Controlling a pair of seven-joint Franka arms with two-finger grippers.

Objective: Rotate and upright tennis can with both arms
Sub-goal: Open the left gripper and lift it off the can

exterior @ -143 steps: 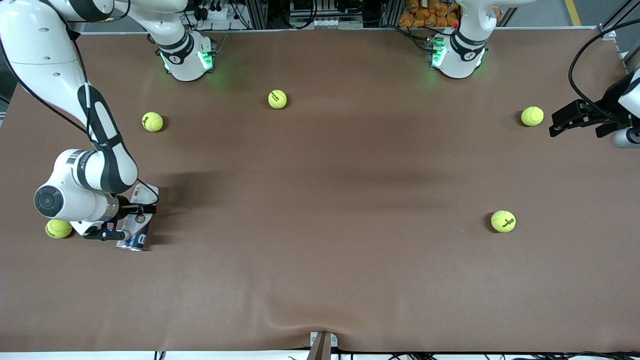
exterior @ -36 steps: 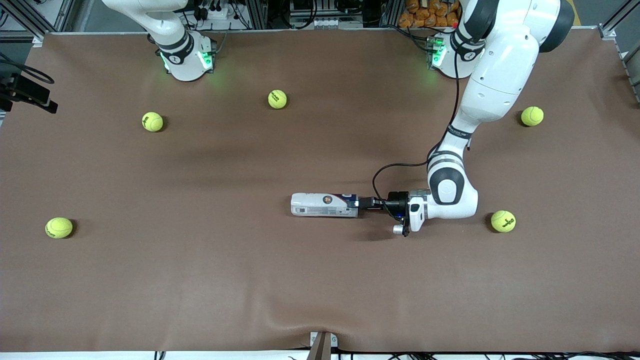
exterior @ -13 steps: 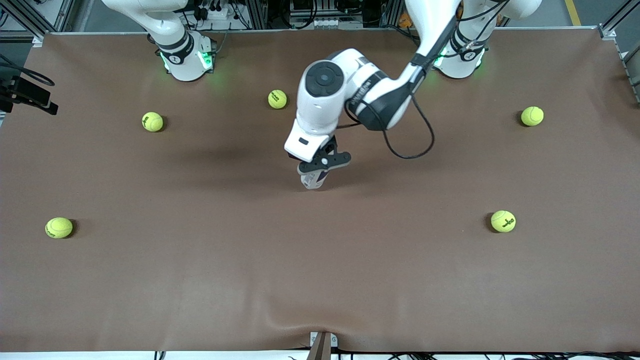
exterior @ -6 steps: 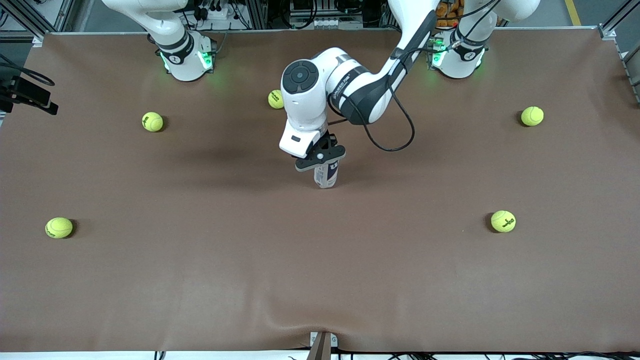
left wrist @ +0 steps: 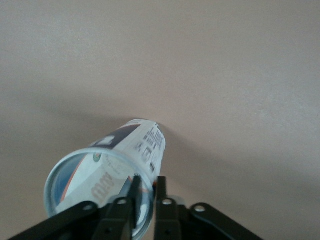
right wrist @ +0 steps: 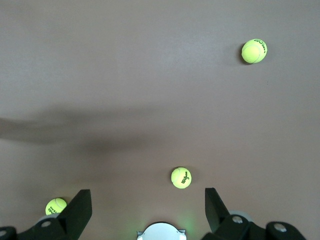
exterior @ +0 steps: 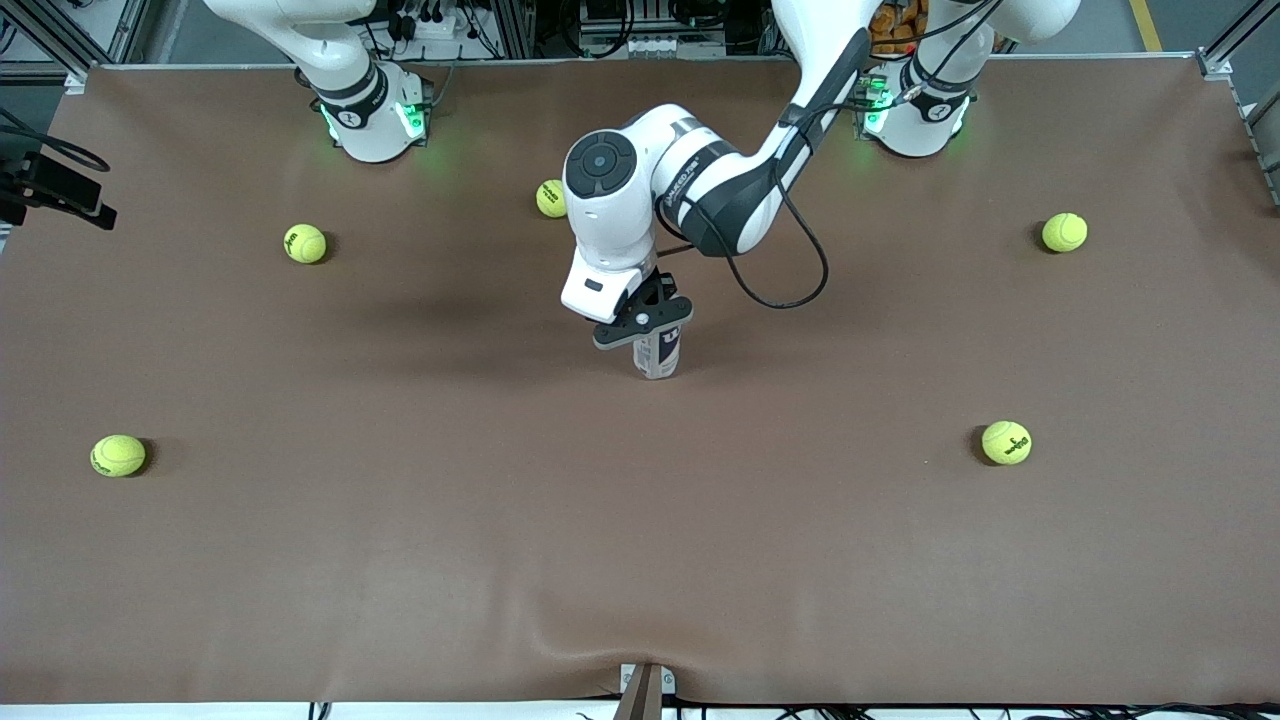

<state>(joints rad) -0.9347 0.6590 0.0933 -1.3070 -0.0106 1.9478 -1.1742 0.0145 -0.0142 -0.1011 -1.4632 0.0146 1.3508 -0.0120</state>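
Note:
The tennis can point(exterior: 658, 356) stands upright, or nearly so, in the middle of the table, its lower end on the brown mat. My left gripper point(exterior: 645, 326) is shut on its upper rim from above. In the left wrist view the can point(left wrist: 112, 162) shows its clear top end and white and dark-blue label, and my left gripper point(left wrist: 146, 192) pinches the rim wall between its two fingers. My right gripper point(exterior: 58, 190) waits in the air at the right arm's end of the table. In the right wrist view it point(right wrist: 148, 210) is open and empty.
Several yellow-green tennis balls lie on the mat: one point(exterior: 304, 243) and one point(exterior: 118, 455) toward the right arm's end, one point(exterior: 1064, 232) and one point(exterior: 1006, 442) toward the left arm's end, and one point(exterior: 548, 198) partly hidden by the left arm.
The right gripper let go of the can and drew back. The left gripper took it by one end, turned it upright and set it slightly lower.

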